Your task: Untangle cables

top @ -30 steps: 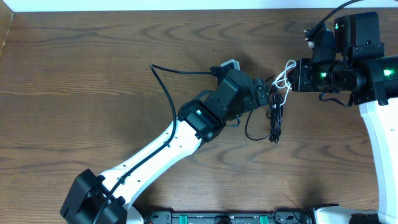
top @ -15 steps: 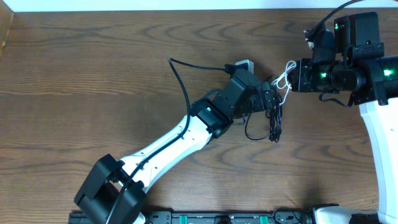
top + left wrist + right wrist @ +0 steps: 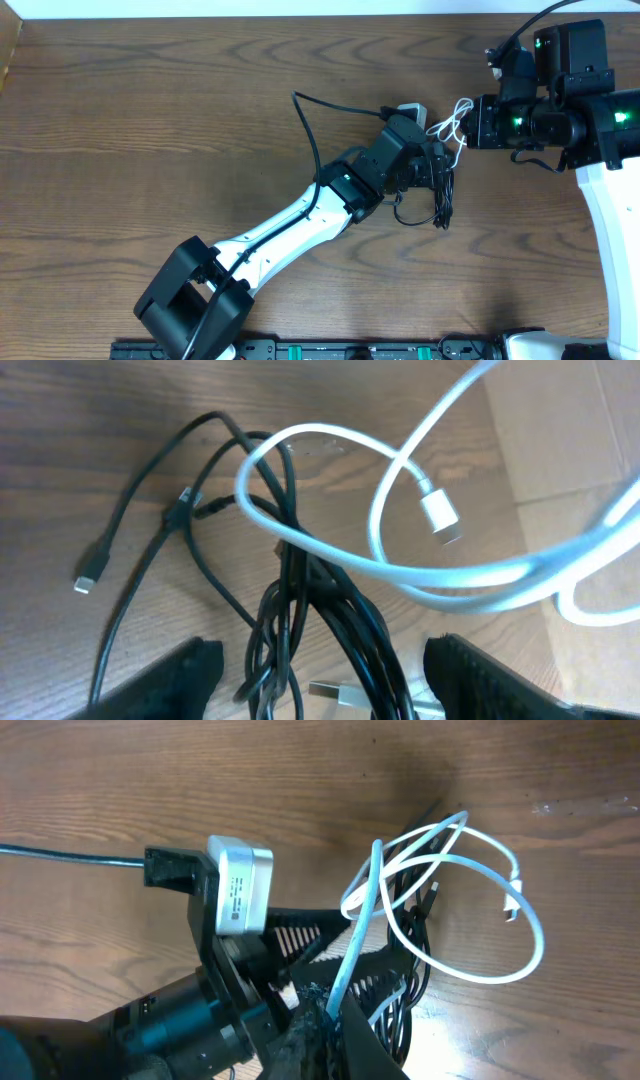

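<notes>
Right claw (image 3: 322, 1015) clamped shut on thin white looped cable (image 3: 450, 573). Left claw (image 3: 320, 670), jaws partly apart, straddles tangled thin black cables (image 3: 290, 575) w/o gripping. Bundle sits btwn both claws, centre-right on brown wood-grain worktop (image 3: 150, 120).

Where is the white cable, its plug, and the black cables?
white cable (image 3: 450, 575): left wrist view, stretch under its plug.
plug (image 3: 440, 515): left wrist view, its white body.
black cables (image 3: 345, 625): left wrist view, the thick bunch.
</notes>
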Controlling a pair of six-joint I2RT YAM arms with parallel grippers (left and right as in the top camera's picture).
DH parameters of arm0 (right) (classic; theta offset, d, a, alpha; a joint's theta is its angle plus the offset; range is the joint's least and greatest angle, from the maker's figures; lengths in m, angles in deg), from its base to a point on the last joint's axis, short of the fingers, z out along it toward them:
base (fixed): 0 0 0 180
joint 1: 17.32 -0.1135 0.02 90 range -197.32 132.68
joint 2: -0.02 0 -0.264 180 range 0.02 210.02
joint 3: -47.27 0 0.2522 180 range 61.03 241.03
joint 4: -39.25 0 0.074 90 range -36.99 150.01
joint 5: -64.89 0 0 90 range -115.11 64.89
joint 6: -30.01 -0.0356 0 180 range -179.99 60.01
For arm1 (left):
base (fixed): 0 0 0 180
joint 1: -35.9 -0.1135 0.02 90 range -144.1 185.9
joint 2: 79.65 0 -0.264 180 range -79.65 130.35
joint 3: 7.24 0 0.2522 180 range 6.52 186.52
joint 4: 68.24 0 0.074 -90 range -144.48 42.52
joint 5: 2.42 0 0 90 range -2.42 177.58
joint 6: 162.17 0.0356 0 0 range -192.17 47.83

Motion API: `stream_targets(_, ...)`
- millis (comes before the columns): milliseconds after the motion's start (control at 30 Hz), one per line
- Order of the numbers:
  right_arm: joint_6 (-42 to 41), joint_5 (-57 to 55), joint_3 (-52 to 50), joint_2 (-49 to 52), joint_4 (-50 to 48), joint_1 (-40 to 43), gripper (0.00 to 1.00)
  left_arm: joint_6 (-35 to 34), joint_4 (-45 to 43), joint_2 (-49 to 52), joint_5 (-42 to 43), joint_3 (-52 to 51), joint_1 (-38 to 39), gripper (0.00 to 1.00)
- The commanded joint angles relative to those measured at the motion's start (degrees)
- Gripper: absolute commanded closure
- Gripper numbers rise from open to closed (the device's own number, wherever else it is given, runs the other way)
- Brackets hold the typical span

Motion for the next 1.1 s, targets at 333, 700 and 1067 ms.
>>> stream_targets(333, 0.9, 0.8, 1.3, -1.0, 0.0, -0.3, 0.99, 10.1, 16.5, 2.4, -8.4, -0.2, 0.5, 0.77)
stream_targets(700, 0.3, -3.6, 0.3, -0.7, 4.7, -0.4, 0.99, 10.0, 16.6, 5.0, -8.4, -0.2, 3.1, 0.92)
stream_targets(1067, -2.3, 11.0, -22.7, -0.8, -2.5, 0.4, 0.52, 9.8, 16.7, 5.0, -8.2, -0.2, 3.1, 0.92)
